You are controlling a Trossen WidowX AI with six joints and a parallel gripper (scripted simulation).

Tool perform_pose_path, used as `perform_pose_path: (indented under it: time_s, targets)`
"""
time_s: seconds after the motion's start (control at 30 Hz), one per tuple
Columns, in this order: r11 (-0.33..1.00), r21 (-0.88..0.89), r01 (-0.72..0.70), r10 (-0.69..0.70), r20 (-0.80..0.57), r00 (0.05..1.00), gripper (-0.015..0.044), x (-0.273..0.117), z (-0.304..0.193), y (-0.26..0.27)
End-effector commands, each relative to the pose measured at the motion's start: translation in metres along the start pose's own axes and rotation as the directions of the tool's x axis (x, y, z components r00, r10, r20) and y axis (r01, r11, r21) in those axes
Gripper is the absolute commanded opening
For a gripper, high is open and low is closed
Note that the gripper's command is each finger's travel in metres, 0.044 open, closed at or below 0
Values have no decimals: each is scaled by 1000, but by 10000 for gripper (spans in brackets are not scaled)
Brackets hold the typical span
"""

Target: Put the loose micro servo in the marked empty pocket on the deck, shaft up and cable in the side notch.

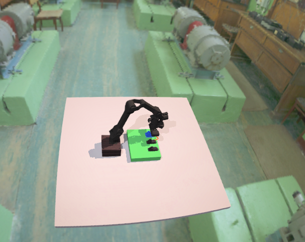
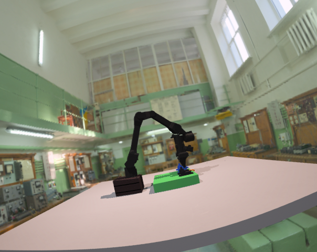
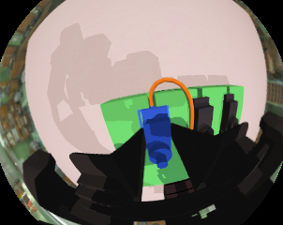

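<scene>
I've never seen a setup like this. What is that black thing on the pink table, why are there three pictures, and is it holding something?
The black thing is a robot arm on a dark base, standing on a pink table. One picture looks down from above, one from the side at table height, and the round one comes from a camera on the arm's wrist, looking down past its jaws. Beside the base lies a green deck with two black servos already set in it. The gripper at the arm's end is shut on a blue servo, a little motor with an orange cable looping from it, held low over the deck's far end.
</scene>
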State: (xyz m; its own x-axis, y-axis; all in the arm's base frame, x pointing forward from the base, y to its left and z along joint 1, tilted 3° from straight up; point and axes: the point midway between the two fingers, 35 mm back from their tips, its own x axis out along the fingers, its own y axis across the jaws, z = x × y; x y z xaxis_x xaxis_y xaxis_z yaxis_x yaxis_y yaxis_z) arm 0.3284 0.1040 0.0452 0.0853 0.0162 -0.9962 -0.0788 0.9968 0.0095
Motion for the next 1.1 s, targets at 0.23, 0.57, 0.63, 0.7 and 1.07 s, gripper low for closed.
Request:
perform_pose_path:
  time_s: [0.23,0.57,0.63,0.7,1.07]
  targets:
    - [1000,-1,0,0,-1,1000,0,9,0,0]
    - [1000,-1,0,0,-1,1000,0,17,0,0]
    - [1000,-1,0,0,-1,1000,26,17,0,0]
    - [1000,-1,0,0,-1,1000,79,16,0,0]
    - [1000,-1,0,0,-1,1000,188,-16,-3,-1]
